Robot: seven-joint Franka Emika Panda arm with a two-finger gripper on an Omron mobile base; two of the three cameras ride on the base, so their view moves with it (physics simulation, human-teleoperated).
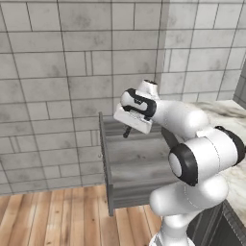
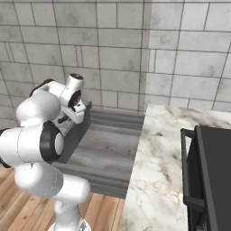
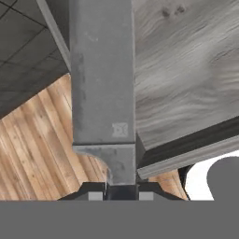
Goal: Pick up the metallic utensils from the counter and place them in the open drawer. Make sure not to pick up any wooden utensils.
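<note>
Gripper (image 3: 121, 195) is pinched down narrow on a flat grey metal utensil (image 3: 102, 84). In the hand view the piece comes straight up from between the two dark tips, slim at the bottom where it's clamped and then widening into a long, broad slab. It looks like a blade of some sort, but it's hard to say exactly what kind of utensil it is.

From the left base view, the gripper (image 1: 127, 131) hangs over the open drawer (image 1: 137, 161), near the end with the drawer's panelled front and toward the wall side. A short dark bit pokes down under the hand; can't tell if that's a finger or part of the utensil. The right base view has the gripper (image 2: 67, 118) just beside the top edge of that panelled front, with the open drawer (image 2: 108, 144) stretching from there toward the counter.

In the hand view, the drawer's grey wood-grain bottom (image 3: 186, 70) sits behind the utensil, and the plank floor (image 3: 37, 140) shows off to the other side.

The counter (image 2: 162, 176) is the white marble slab the drawer sticks out of, and a black stove (image 2: 212, 171) sits on its far-right end. The counter (image 1: 230, 115) also peeks out behind the arm in the left base view.
</note>
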